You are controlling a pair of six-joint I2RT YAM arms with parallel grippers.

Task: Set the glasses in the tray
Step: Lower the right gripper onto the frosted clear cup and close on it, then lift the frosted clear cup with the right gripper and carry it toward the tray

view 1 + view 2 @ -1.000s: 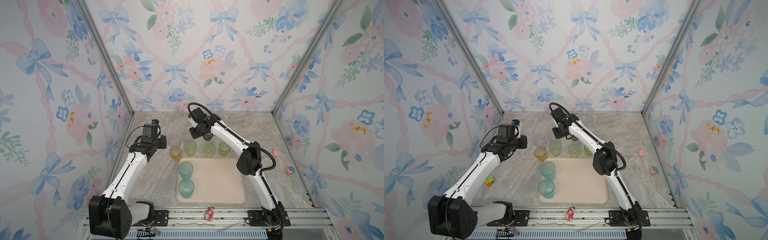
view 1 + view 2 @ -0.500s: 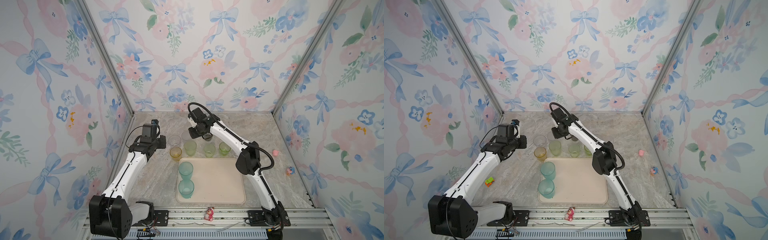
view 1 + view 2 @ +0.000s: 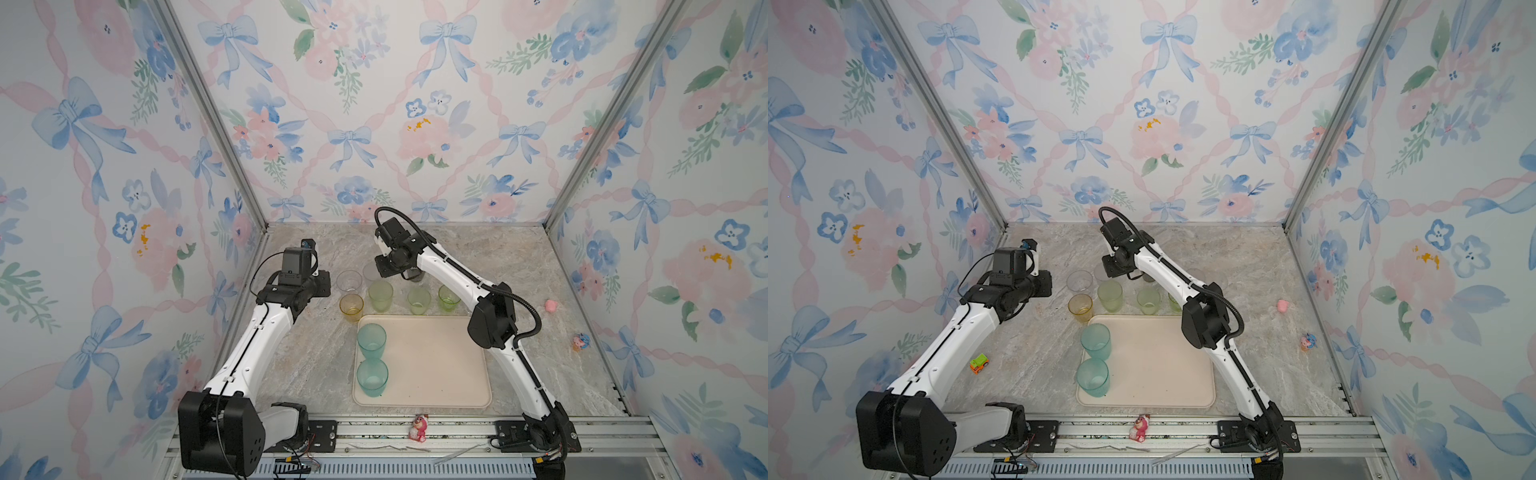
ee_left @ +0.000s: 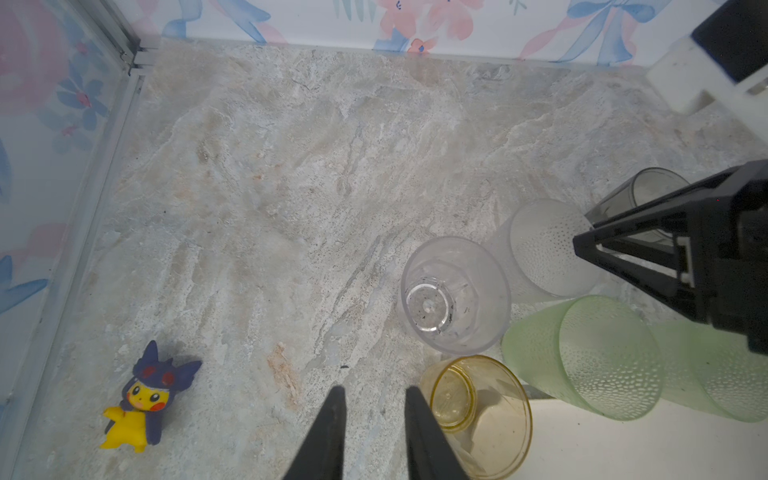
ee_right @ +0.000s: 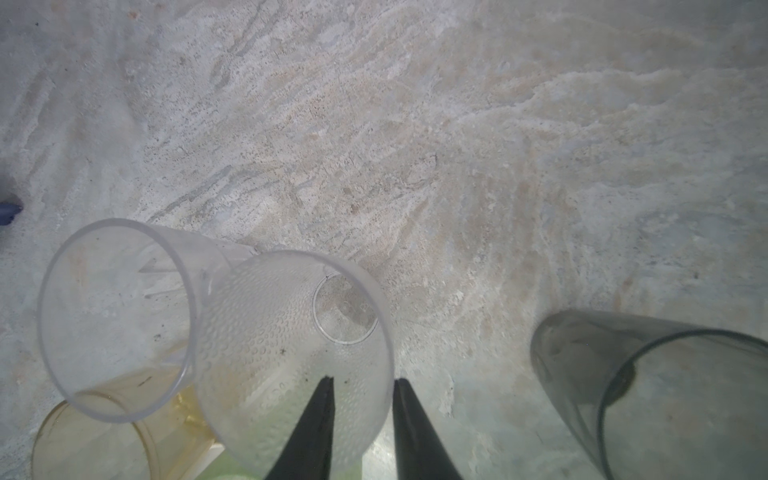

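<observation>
The right tool (image 5: pixel 363 379), jaws slightly apart, straddles the wall of the dotted glass (image 5: pixel 266 332); the left tool (image 4: pixel 375 388), apart too and empty, is farther.

Glasses (image 4: pixel 455 295): no print, mark or number legible on any wall or base.
Tray (image 3: pixel 436 361): plain cream face, no lettering legible.
Arms (image 3: pixel 257 345): white and black housings, no brand legible in both top views.
Wallpaper (image 3: pixel 374 104): bows and flowers, no words.
Toy figurine (image 4: pixel 145 399): painted face only, no writing.
Pink figurine (image 3: pixel 419 428): no tag or writing legible.
Front rail (image 3: pixel 374 432): any marking too small to tell.
</observation>
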